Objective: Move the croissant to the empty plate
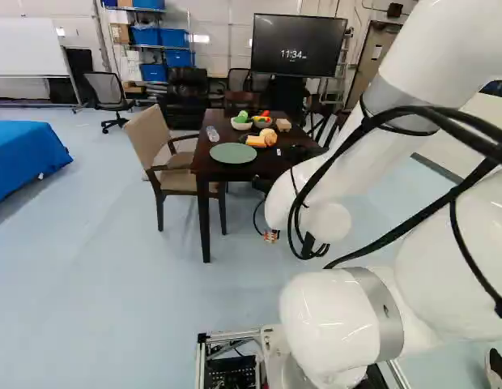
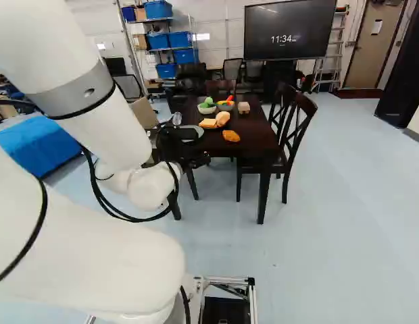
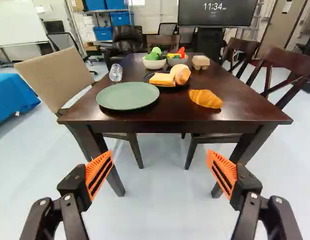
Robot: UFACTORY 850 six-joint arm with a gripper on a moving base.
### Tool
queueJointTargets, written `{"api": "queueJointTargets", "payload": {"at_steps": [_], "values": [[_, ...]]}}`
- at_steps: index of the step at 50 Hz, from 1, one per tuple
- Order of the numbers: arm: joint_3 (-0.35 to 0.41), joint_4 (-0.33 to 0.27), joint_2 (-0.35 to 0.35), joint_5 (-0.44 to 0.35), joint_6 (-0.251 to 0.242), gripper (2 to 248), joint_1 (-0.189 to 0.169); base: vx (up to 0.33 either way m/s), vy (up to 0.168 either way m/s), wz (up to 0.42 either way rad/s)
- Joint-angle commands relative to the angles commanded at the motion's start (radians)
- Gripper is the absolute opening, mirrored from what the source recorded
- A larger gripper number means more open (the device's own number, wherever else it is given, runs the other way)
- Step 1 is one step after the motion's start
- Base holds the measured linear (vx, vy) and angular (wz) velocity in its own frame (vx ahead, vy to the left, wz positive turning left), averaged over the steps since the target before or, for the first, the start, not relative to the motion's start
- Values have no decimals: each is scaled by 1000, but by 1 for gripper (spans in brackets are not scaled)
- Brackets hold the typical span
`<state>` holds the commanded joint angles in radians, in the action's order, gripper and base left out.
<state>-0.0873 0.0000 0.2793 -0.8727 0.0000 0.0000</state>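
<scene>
Wrist view: croissant ahead, right of centre, lying crosswise

Your gripper (image 3: 160, 170) is spread wide with nothing between its fingers, short of the bench (image 3: 172, 112). From it, the croissant (image 3: 205, 98) lies ahead and to the right, on the bench top near its closest edge. Its long axis runs mostly finger to finger, right tip slightly nearer you. You'd likely want to come over it and turn the wrist to pinch its narrow waist; the empty plate (image 3: 127, 96) sits left.

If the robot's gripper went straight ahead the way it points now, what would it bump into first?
Probably the dark brown wooden table, close to its near edge, as the open black gripper with orange pads is tilted downward, though its height is hard to judge.
</scene>
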Motion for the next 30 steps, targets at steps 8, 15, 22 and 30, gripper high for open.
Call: {"api": "queueJointTargets", "payload": {"at_steps": [8, 15, 22, 30], "values": [[0, 0, 0, 0, 0, 247, 0, 126, -36, -8], [0, 0, 0, 0, 0, 247, 0, 127, -34, -5], [0, 0, 0, 0, 0, 247, 0, 127, -35, -5], [0, 0, 0, 0, 0, 247, 0, 129, -34, -8]]}}
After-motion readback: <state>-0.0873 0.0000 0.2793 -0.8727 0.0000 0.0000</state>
